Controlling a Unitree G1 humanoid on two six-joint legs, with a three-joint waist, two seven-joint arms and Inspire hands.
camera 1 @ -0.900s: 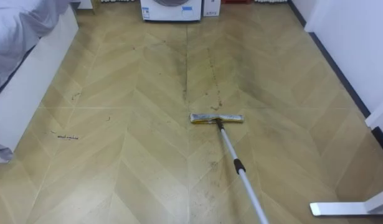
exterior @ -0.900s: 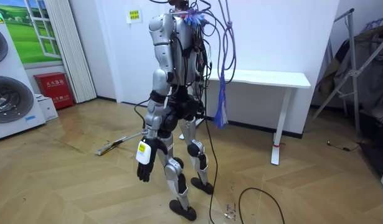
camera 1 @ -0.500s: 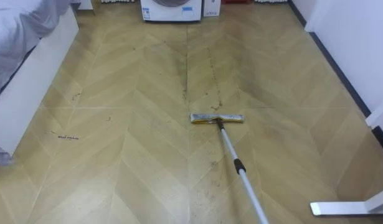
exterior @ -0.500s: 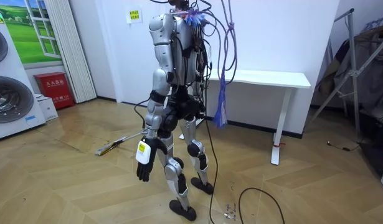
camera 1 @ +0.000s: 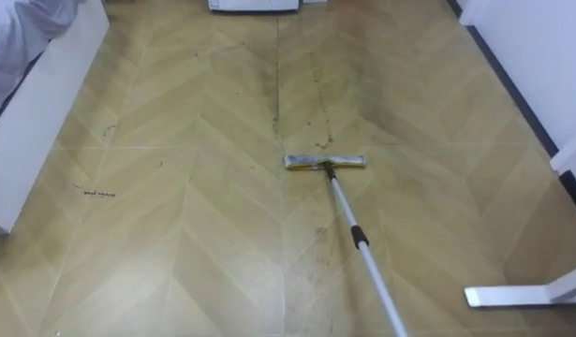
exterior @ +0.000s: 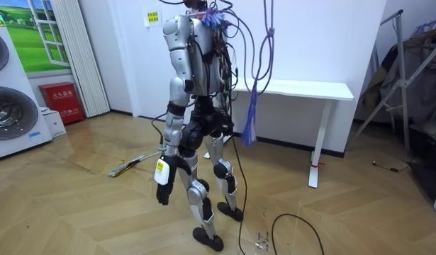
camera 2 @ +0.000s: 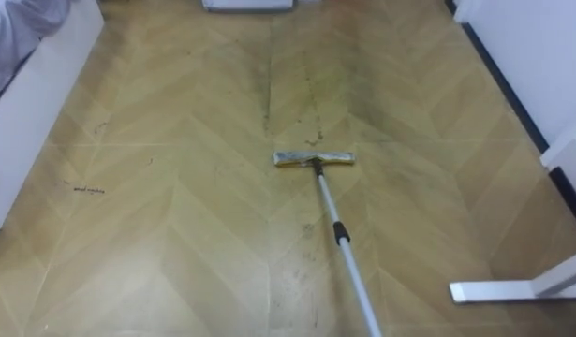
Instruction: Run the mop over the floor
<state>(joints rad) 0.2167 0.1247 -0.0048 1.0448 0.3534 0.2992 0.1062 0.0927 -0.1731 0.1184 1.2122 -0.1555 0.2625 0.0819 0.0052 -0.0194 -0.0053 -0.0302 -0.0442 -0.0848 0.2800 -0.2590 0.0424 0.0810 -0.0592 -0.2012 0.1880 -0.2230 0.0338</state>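
Observation:
A flat mop lies on the wooden floor ahead of me. Its yellowish head (camera 1: 325, 162) rests on a darker, smudged strip of boards, and its pale handle (camera 1: 364, 254) runs back toward the lower right edge. In the room view the mop (exterior: 125, 167) reaches from the floor up toward my hip. I stand upright facing the washing machines. My left hand (exterior: 161, 190) hangs by my thigh, fingers relaxed and holding nothing.
A white bed frame (camera 1: 39, 122) with grey bedding stands on my left. A white wall (camera 1: 540, 56) and a white table foot (camera 1: 522, 296) are on my right. A small scrap (camera 1: 98, 194) lies on the floor. Washing machines (exterior: 8, 106) stand ahead of me.
The eye view has shifted forward and down, so the floor slid up the picture. In the room view my torso leans slightly toward the left. The mop lies where it was.

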